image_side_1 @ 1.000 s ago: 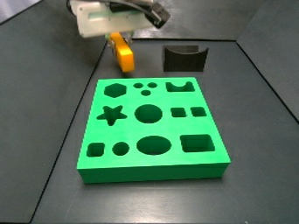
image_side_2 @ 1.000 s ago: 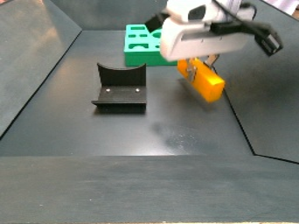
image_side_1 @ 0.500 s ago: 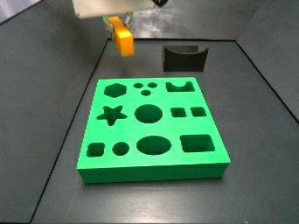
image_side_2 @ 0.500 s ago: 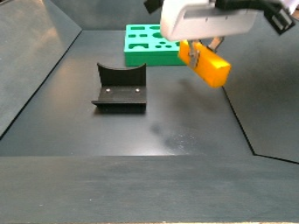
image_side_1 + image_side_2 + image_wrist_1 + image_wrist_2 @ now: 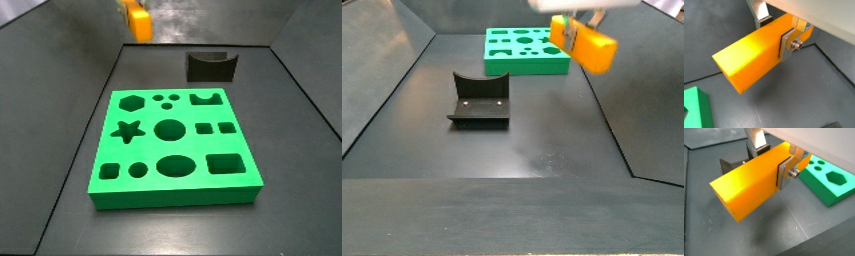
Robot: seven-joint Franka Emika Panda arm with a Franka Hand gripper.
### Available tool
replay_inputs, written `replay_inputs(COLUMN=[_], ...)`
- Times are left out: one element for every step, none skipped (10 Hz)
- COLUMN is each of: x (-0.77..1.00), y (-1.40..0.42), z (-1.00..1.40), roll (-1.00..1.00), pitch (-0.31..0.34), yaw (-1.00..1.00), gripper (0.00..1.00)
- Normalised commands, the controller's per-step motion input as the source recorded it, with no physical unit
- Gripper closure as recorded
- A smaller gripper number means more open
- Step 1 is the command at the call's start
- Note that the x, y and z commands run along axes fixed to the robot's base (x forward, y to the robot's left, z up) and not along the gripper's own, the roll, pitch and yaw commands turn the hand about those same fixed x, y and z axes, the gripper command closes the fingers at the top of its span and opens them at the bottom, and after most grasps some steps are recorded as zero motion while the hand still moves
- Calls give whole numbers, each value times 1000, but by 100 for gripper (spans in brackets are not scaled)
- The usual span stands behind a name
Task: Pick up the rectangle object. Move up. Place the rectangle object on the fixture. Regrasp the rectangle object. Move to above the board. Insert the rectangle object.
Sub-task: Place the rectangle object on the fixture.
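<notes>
My gripper (image 5: pixel 777 31) is shut on the orange-yellow rectangle object (image 5: pixel 754 57), one silver finger (image 5: pixel 787 45) on each long face near the middle. Both wrist views show this grip (image 5: pixel 776 160). In both side views the rectangle object (image 5: pixel 138 22) hangs high above the floor, near the frame's top edge (image 5: pixel 592 47); the gripper body is mostly out of frame there. The dark fixture (image 5: pixel 211 66) stands on the floor beyond the green board (image 5: pixel 171 148). The fixture (image 5: pixel 480 101) and the board (image 5: pixel 527 50) lie well below the held object.
Dark walls enclose the grey floor (image 5: pixel 160 230) on the sides. A corner of the green board (image 5: pixel 829 184) and part of the fixture (image 5: pixel 732 164) show in a wrist view beneath the held object.
The gripper has risen with the rectangle object, from just above the floor to high up near the frames' top edges. The board and fixture have not moved.
</notes>
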Motion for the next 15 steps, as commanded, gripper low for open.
replay_inputs(x=[-4, 5, 1000, 1000, 1000, 1000, 1000, 1000, 1000, 1000, 1000, 1000, 1000, 1000, 1000], y=[-6, -5, 117, 119, 112, 100, 98, 94, 92, 85, 81, 77, 71, 66, 59], z=[536, 322, -240, -297, -273, -225, -214, -201, -193, -173, -160, -148, -134, -122, -103], roll=[-28, -33, -95, -104, -121, -150, -149, -143, -136, -134, -134, -134, -136, -137, -139], pitch=[48, 63, 35, 47, 41, 39, 34, 19, 12, 2, -2, 0, 8, 16, 28], yaw=[-3, -3, -1000, -1000, -1000, -941, -777, -466, -350, -161, -86, -55, -43, -39, -37], gripper=[100, 100, 100, 100, 100, 100, 100, 100, 100, 100, 100, 100, 100, 100, 100])
